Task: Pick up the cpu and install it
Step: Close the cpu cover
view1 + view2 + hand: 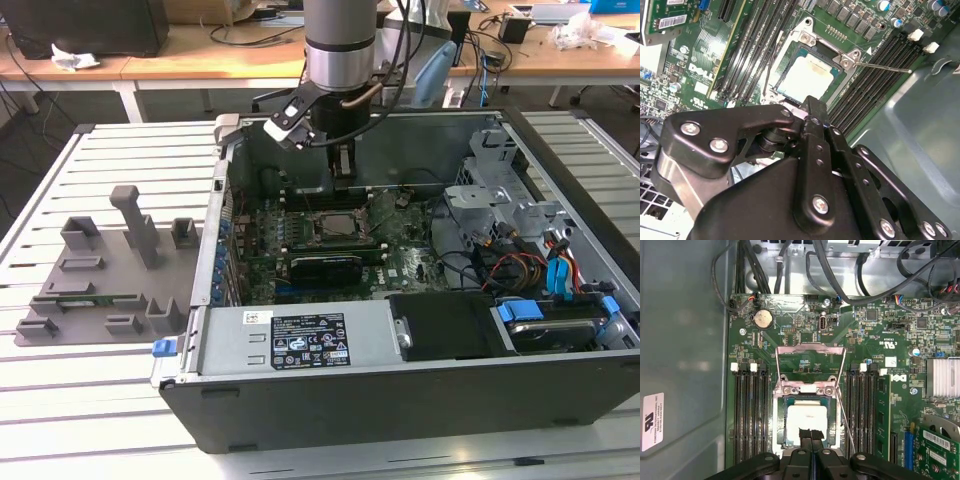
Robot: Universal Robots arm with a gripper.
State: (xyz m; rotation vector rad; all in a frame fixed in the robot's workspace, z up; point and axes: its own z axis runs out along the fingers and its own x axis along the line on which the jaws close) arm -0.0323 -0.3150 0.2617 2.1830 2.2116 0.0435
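Silvery-grey first: finding the cpu (807, 421) lying flat inside the socket frame (781, 414) of the motherboard (875, 340), with the load plate (810, 351) swung open and the lever (848, 427) unlatched. Seeing the hand (810, 434) clenched on nothing, hanging right over the cpu's edge; not managing to tell touching from hovering. Risking a skewed chip and bent socket pins by pressing down off-centre. Risking a drag out of its seat by sliding sideways while in contact. Also courting a snag on the lever just beside the hand.
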